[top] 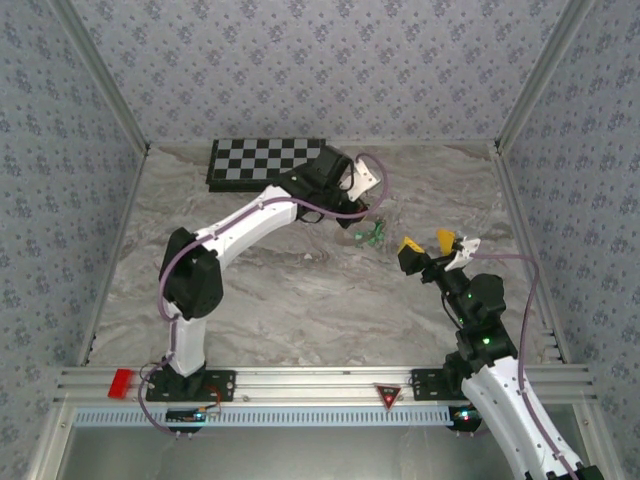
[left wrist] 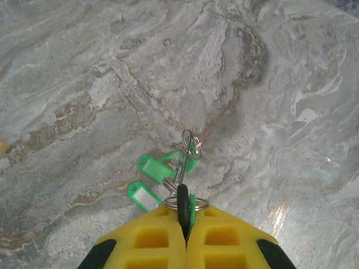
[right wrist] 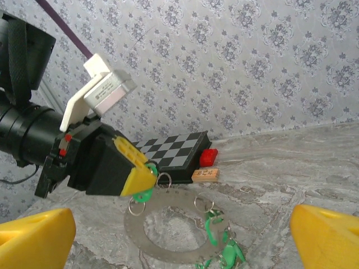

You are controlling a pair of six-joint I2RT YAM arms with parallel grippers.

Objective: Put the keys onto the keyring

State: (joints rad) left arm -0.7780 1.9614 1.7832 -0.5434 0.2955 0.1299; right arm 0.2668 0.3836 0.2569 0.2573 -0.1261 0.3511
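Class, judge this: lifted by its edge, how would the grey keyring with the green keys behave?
The keyring probably stays stiff: pinched at one edge, its flat band shows no sag. The keys likely swing, hanging on loose wire loops.

Bright, even overhead light fills the enclosure, leaving only faint, soft-edged shadow beneath the left arm (top: 240, 225) on the marble table (top: 300, 300). The top view is wide-angled, its frame posts (top: 102, 75) splaying toward the corners, and coarse enough that the keys (top: 372, 233) read as a green speck. In the left wrist view, pale sheen glances off the stone at lower right. The left gripper's yellow fingers (left wrist: 151, 238), close to the lens, look slightly soft, while the keyring (left wrist: 182, 203) edge pinched between them is crisp. In the right wrist view, the right gripper's fingertips (right wrist: 35, 238) blur at the bottom corners, and the wallpaper (right wrist: 252, 61) is sharp.
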